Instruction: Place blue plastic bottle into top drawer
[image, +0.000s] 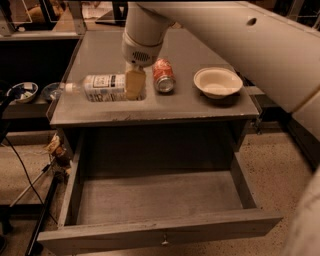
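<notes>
The plastic bottle (105, 87) is clear with a white cap and a white label. It lies sideways at the left of the counter top (200, 107), cap pointing left past the counter's edge. My gripper (135, 84) comes down from above and is shut on the bottle's base end, with one tan finger (135, 82) across its front. The bottle looks raised a little off the counter. The top drawer (155, 197) stands pulled open below, its grey inside bare, with a small knob (164, 242) on its front panel.
A red soda can (163, 76) lies just right of the gripper. A white bowl (217, 82) sits at the counter's right. My arm (260, 45) fills the upper right. Bowls (22, 91) rest on a dark shelf at left, and cables (30, 175) hang near the drawer's left side.
</notes>
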